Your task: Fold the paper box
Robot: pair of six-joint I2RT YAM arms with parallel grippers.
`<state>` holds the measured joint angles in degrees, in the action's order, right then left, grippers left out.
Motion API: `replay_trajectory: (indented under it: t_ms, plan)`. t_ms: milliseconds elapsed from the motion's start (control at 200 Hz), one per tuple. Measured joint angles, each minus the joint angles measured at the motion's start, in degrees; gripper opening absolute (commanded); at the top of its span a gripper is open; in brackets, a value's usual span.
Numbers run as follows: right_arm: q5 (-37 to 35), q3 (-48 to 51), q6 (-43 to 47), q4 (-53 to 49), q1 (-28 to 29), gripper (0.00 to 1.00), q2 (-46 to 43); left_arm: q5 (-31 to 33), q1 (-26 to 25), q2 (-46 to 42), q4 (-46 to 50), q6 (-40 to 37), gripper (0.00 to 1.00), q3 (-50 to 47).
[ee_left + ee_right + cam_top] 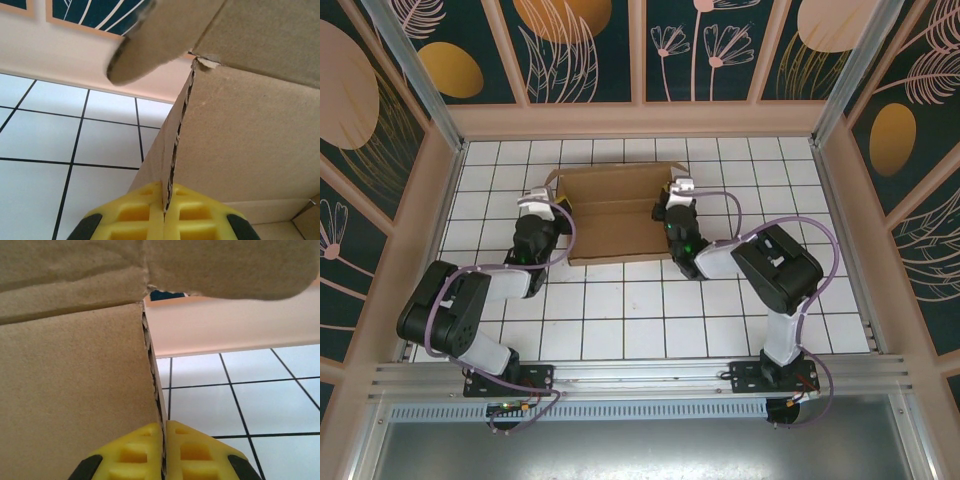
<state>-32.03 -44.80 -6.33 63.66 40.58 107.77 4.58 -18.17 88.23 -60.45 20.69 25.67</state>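
White tiled floor (620,320), floral wall panels (570,50)

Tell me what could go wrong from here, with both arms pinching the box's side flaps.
1. The paper box looks frayed at a crease corner by the left flap; harder pulling might tear it.
2. The left jaws and right jaws each pinch only a thin flap edge, so the right flap or the left could slip free.
3. Uneven arm motion may skew the box on the tiled table.

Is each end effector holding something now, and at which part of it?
Both hold the paper box. The left end effector pinches the edge of its upright left side panel; the right end effector pinches the edge of the right one.
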Motion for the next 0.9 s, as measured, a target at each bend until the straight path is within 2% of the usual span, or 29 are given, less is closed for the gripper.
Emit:
replay_trajectory:
  t_ms: [95,230,630,901]
  plan:
    - [2.7,3.8,0.3,6.6,0.0,0.0,0.0,-0.2,0.0,0.5,-3.7,1.2,0.0,-2.1]
    - [5.1,6.3,0.4,10.7,0.0,0.0,0.1,-0.1,-0.2,0.5,-7.0,3.0,0.01,-4.4]
    - [6.6,8.8,-1.8,13.6,0.0,0.0,-0.2,-0.2,-0.6,0.0,-9.4,7.9,0.03,-6.6]
    - [8.8,15.0,-5.7,21.3,0.7,0.0,-0.7,-0.3,-1.0,-2.2,-11.5,10.2,0.05,-10.7]
